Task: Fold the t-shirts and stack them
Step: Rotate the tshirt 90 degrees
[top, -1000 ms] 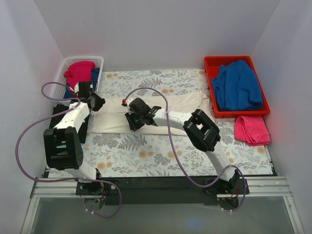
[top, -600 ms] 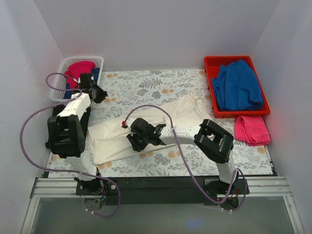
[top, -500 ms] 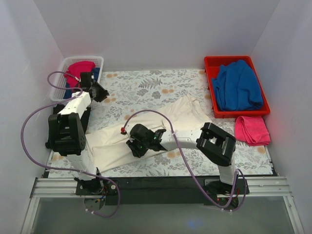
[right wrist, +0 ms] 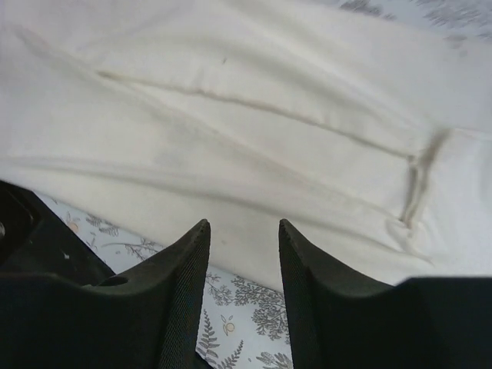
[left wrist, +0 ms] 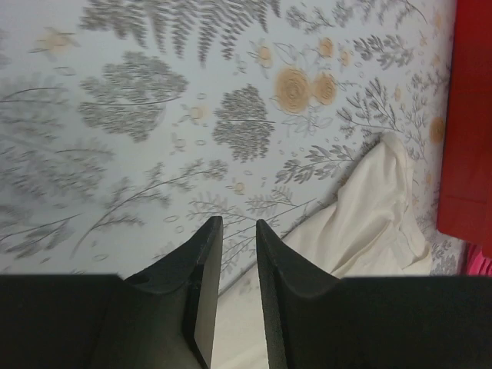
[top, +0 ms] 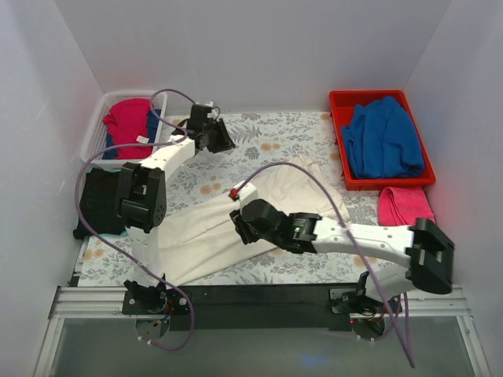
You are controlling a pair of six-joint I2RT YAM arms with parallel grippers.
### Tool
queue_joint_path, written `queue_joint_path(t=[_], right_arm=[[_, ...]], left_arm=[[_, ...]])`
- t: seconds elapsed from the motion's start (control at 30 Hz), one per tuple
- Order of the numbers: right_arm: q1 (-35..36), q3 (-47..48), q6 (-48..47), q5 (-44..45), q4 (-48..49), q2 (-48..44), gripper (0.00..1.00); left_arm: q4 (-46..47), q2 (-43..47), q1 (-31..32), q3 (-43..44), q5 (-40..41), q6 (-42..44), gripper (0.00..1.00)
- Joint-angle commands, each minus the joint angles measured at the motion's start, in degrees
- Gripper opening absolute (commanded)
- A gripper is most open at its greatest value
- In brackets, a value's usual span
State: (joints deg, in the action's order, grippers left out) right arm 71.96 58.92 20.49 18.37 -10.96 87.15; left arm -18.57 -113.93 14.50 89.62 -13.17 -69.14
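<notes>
White basket at far left corner of the tabletop, pink cloth and some blue cloth in it. Black t-shirt folded at the left edge, partly behind the left arm. Left gripper reaches toward the far edge just right of the basket, over bare floral tablecloth; in the wrist view its fingers stand a narrow gap apart with nothing between them. Cream t-shirt lies as a long band slanting from the near left part of the tabletop up toward the red tray, wrinkled, seams showing. Right gripper sits over the middle of that shirt, fingers spread, no cloth pinched. Red tray at far right corner holds a blue cloth. Folded pink cloth at the right edge, just near of the tray.
</notes>
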Motion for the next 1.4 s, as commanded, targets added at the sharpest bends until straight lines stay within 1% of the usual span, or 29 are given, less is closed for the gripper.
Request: queue_joint_path(t=[0.0, 0.03, 0.1, 0.17, 0.2, 0.27, 0.3, 0.43, 0.47, 0.5, 0.57, 0.7, 0.77, 0.83, 0.9, 0.93, 0.97, 1.0, 1.03, 1.07, 1.13, 1.17, 1.27, 1.3, 1.37], right_arm=[[-0.5, -3.6, 3.3, 15.0, -1.0, -10.8, 0.48], [-0.9, -4.4, 4.2, 16.5, -2.0, -14.6, 0.49], [-2.3, -6.4, 7.2, 20.0, -6.4, -17.6, 0.5], [-4.4, -7.4, 9.3, 22.7, -11.9, -21.2, 0.5], [-5.2, -8.2, 12.2, 23.5, -14.0, -22.4, 0.5], [-8.3, -9.3, 14.0, 24.4, -18.1, -25.4, 0.51], [-9.5, -10.4, 15.9, 24.8, -19.3, -26.3, 0.51], [-14.1, -13.5, 16.0, 25.1, -20.8, -32.0, 0.53], [-16.0, -13.7, 15.7, 25.0, -21.0, -32.8, 0.54], [-16.9, -13.9, 15.6, 25.0, -21.2, -33.4, 0.54], [-19.4, -14.4, 14.6, 24.6, -21.4, -35.0, 0.54], [-21.6, -15.2, 13.5, 24.1, -21.5, -36.4, 0.54], [-22.3, -15.9, 13.4, 23.7, -21.5, -36.4, 0.55], [-22.7, -16.2, 13.4, 23.2, -21.5, -36.3, 0.55], [-22.8, -16.6, 13.5, 22.4, -21.5, -36.2, 0.55], [-22.8, -16.7, 13.6, 22.1, -21.5, -35.8, 0.55], [-23.0, -16.8, 13.6, 22.0, -21.5, -35.8, 0.54], [-22.9, -17.1, 13.6, 21.6, -21.5, -35.7, 0.54], [-23.1, -17.3, 13.7, 21.5, -21.4, -35.7, 0.54], [-23.1, -17.4, 13.8, 21.2, -21.5, -35.6, 0.54], [-23.2, -18.0, 13.9, 21.0, -21.4, -35.7, 0.54], [-23.1, -18.2, 14.0, 20.8, -21.4, -35.7, 0.54], [-23.4, -18.6, 13.9, 20.6, -21.4, -35.2, 0.54], [-23.4, -18.6, 13.9, 20.4, -21.4, -35.1, 0.54], [-23.4, -18.6, 13.5, 20.0, -21.0, -34.2, 0.54]], left_arm=[[-0.6, -3.3, 6.7, 5.3, -1.6, 4.7, 0.23], [-0.6, -4.4, 8.1, 6.3, -1.9, 5.2, 0.23], [-0.8, -7.2, 11.6, 8.4, -2.6, 5.9, 0.23], [-1.3, -9.0, 13.7, 9.2, -2.5, 6.6, 0.24], [-1.3, -9.5, 15.6, 9.4, -2.9, 6.7, 0.24], [-0.9, -9.8, 17.6, 8.7, -3.6, 6.7, 0.24], [-0.7, -9.9, 19.6, 7.7, -3.7, 6.8, 0.24], [-0.1, -10.3, 25.4, 6.2, 1.0, 8.1, 0.26], [-0.2, -10.5, 26.4, 6.0, 3.1, 8.3, 0.26], [-0.3, -11.0, 28.0, 6.0, 3.5, 8.6, 0.27], [-0.9, -11.5, 29.3, 5.7, 4.7, 8.7, 0.27], [-2.0, -12.5, 32.0, 5.1, 7.6, 9.3, 0.27], [-3.0, -14.2, 32.3, 5.9, 9.1, 9.1, 0.27], [-4.6, -16.1, 32.3, 7.5, 12.5, 8.2, 0.27], [-8.0, -19.8, 32.3, 11.5, 17.4, 7.3, 0.27], [-9.4, -21.2, 32.3, 13.2, 22.1, 6.5, 0.27], [-12.4, -24.3, 32.1, 14.9, 24.4, 5.6, 0.27], [-13.9, -25.7, 31.9, 19.2, 25.9, 5.0, 0.28], [-15.3, -27.2, 31.6, 21.4, 28.6, 3.8, 0.28], [-18.3, -28.9, 31.1, 23.9, 29.7, 2.4, 0.28], [-20.2, -32.2, 28.5, 29.0, 29.6, -0.5, 0.29], [-21.6, -32.9, 27.3, 30.1, 29.6, -1.9, 0.28], [-20.6, -33.7, 20.0, 30.8, 26.8, -5.8, 0.28], [-20.1, -34.0, 18.5, 30.8, 26.4, -6.1, 0.28], [-20.3, -34.8, 16.0, 33.5, 26.2, -6.1, 0.28]])
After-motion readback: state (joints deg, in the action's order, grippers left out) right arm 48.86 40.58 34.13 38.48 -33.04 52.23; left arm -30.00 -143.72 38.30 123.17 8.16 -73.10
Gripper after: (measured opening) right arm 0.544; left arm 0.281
